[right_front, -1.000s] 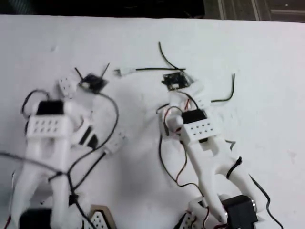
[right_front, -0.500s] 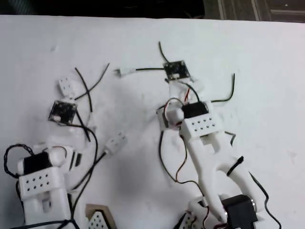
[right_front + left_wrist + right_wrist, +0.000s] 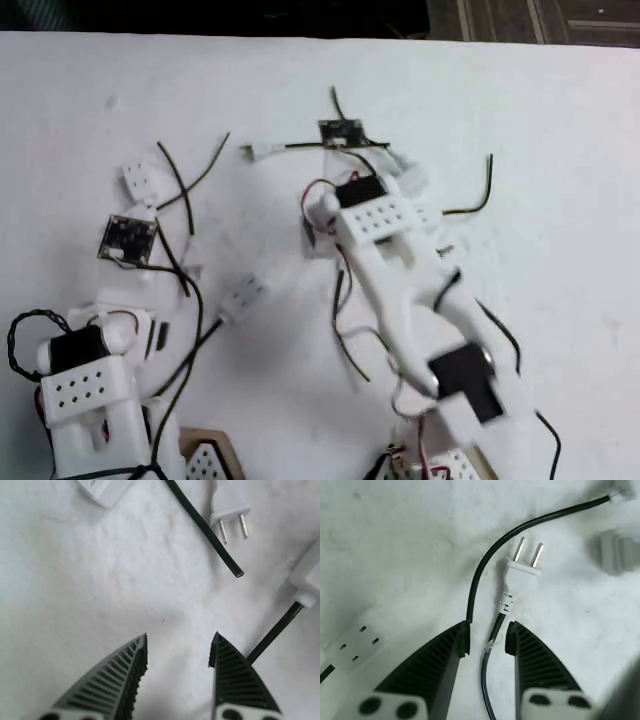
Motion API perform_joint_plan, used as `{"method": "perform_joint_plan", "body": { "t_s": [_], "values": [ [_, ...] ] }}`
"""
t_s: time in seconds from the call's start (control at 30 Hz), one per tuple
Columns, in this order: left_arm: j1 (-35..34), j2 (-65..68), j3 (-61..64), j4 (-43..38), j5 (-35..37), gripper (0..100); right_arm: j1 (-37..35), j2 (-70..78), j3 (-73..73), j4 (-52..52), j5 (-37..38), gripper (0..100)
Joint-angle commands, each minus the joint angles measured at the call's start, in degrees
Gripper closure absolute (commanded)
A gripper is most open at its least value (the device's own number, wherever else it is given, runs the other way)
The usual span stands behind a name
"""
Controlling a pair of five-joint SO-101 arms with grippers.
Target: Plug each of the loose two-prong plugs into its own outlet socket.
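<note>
**Loosely astride a cord: both grippers spread, nothing held**

The white table (image 3: 560, 120) ends at a dark strip along the top of the high frame. Its broadest plain stretches are at the right side and the upper left corner, while cords and blocks crowd the left and middle.

Two arms show. The left arm (image 3: 85, 385) is folded in the lower left, and the right arm (image 3: 400, 280) stretches from the lower right toward the upper middle.

I count three plugs, all white with two bare metal prongs.
- The first plug (image 3: 522, 570) lies in the upper middle of the high frame.
- The second plug lies ahead of the right gripper. Its black cord (image 3: 492, 630) runs back between the spread fingertips of the right gripper (image 3: 487, 637), which are not pressed onto it.
- The third plug (image 3: 230, 512) lies ahead of the left gripper (image 3: 177, 645), which is released with only table between its fingertips. A loose cord end (image 3: 235, 572) lies just beside that plug.

Two white socket blocks sit in the left half: one bare block (image 3: 145, 180) and one corded block (image 3: 243, 293). A slotted socket face (image 3: 352, 645) lies near the right gripper.
</note>
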Motion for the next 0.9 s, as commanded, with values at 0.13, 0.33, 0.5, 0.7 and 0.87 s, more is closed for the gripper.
{"method": "perform_joint_plan", "body": {
  "t_s": [0.13, 0.33, 0.5, 0.7, 0.87],
  "values": [
    [-0.4, -0.75, -0.18, -1.05, 0.62, 79, 3.65, 10.77, -7.74, 0.48, -0.7, 87.2],
    [-0.4, -0.84, -0.18, -1.05, 0.62, 79, 5.23, 15.25, -8.26, 0.57, -0.62, 87.5],
    [-0.4, -0.84, -0.18, -1.05, 0.62, 79, 3.91, 15.87, -8.26, 0.57, 1.05, 96.2],
    [-0.4, -0.84, -0.18, -1.05, 0.62, 79, 2.07, 13.14, -8.18, 4.44, 10.64, 97.9],
    [-0.4, -0.84, -0.18, -1.05, 0.62, 79, 2.86, 7.16, -8.18, 9.45, 22.51, 98.1]
  ]
}}
